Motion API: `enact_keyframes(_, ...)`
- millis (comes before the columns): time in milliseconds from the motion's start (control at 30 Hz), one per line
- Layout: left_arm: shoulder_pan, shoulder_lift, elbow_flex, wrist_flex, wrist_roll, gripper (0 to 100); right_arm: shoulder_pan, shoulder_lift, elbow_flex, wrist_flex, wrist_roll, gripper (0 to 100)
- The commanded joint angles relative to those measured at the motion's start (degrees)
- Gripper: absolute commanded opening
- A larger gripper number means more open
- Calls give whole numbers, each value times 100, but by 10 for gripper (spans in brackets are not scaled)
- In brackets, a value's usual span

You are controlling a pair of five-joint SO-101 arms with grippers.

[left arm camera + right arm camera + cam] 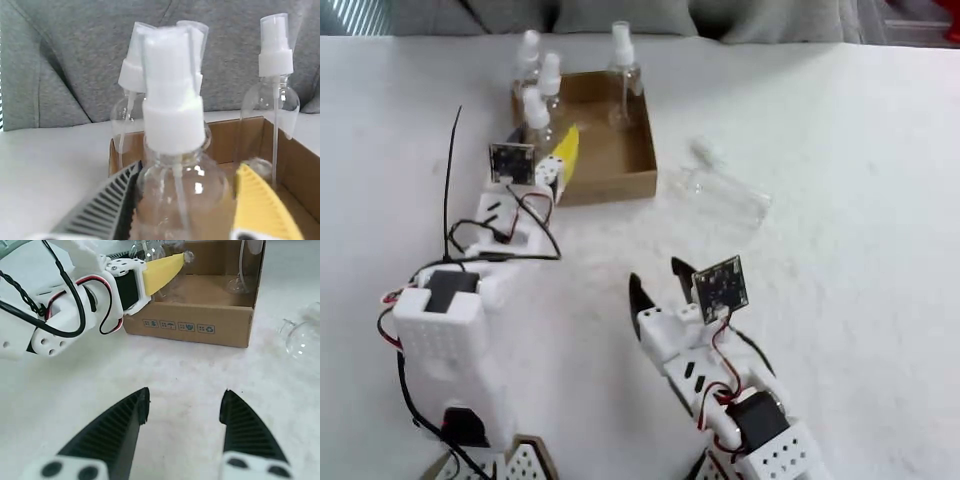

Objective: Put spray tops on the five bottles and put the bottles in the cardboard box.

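While left end effector [190, 170] grips a bottle [172, 125] at the box [235, 137], right end effector [186, 392] gapes empty.

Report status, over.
Left gripper shut on capped bottle at cardboard box edge. Right gripper open, empty, above table. Fifth bottle lies on table beside box. No obstruction seen.
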Motion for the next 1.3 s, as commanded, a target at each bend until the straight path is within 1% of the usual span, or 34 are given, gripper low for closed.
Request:
enact_keyframes(0,-22,-66,-53,-105,0,417,57,-66,-18,4,62,211)
enact_keyframes(333,-145,-136,9,-132,0,417,57,-66,-18,-4,62,211)
enact_keyframes(567,-110,-866,738,-132,0,418,57,-66,-18,-4,62,211)
enact_keyframes(900,-101,-1710,1169,-88,0,417,66,-66,-18,-4,62,211)
enact_keyframes(1267,-101,-4066,2092,1442,-35,416,66,-66,-18,-4,62,211)
